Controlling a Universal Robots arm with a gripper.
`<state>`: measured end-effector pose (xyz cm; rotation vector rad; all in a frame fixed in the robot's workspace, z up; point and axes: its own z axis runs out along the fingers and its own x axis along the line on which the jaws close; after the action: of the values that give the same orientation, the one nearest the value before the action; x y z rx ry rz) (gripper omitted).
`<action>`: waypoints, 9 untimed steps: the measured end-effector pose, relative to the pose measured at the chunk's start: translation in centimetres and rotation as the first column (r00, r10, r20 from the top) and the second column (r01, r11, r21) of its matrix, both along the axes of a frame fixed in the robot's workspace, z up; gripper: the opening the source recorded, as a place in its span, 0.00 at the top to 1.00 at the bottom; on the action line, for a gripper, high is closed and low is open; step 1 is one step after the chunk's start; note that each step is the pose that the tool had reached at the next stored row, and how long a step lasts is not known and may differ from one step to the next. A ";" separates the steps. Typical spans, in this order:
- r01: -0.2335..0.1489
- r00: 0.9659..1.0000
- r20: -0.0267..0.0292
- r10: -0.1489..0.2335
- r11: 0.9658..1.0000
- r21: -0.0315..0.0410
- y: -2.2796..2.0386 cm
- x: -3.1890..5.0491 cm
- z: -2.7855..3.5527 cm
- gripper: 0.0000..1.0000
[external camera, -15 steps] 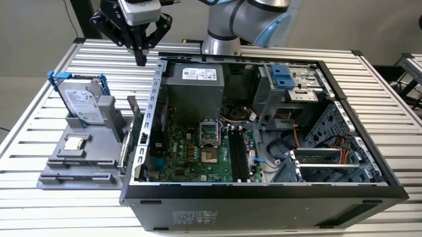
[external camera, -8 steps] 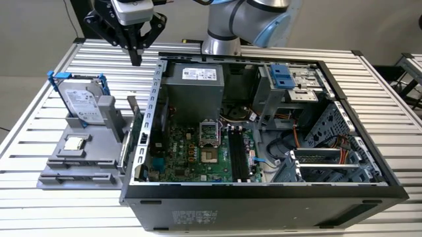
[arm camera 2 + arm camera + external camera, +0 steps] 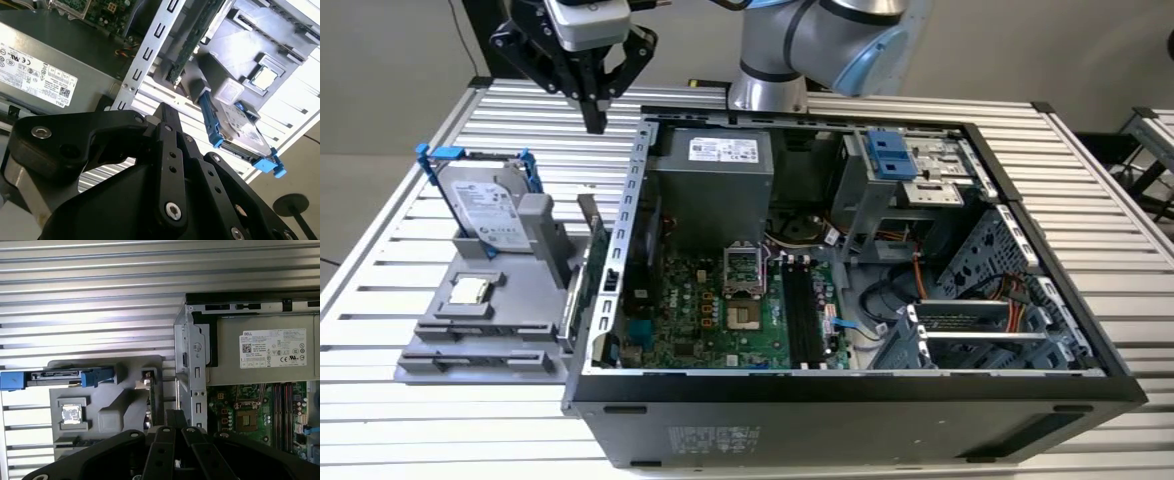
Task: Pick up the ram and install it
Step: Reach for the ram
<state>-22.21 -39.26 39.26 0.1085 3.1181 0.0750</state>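
Gripper [image 3: 596, 122]: your tool hangs over the slatted table [image 3: 400, 420] with its fingers pointing down. It sits just outside the far corner of the computer case [image 3: 854, 405], on the exterior view's left.
Jaw state: the fingers meet at the tips and nothing is held between them. The first wrist view shows them closed in the same way.
Ram [image 3: 592, 232]: it stands on edge in a slot of the grey holder [image 3: 480, 330], at the holder's near end. It is below the fingertips and apart from them. In the first wrist view the ram [image 3: 148, 400] shows edge-on. In the second wrist view the ram [image 3: 189, 45] is a thin dark strip.
Holder, other contents: the hard drive with blue bracket [image 3: 487, 205] stands upright at the far end. The small square chip [image 3: 467, 290] lies flat in a recess nearer the camera.
Case interior: the motherboard [image 3: 707, 310] is exposed. The black memory slots [image 3: 803, 310] run along the board. The power supply [image 3: 714, 170] sits at the far end.
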 end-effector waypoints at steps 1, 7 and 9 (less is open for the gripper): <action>0.000 1.000 0.000 0.000 1.000 0.000 0.00 -0.03 0.00 1.00; 0.000 1.000 0.000 0.000 1.000 0.000 0.00 -0.63 0.00 1.00; 0.000 1.000 0.000 0.000 1.000 0.000 0.00 -0.92 0.00 1.00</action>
<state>-23.13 -39.26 39.26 0.1085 3.1180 0.0750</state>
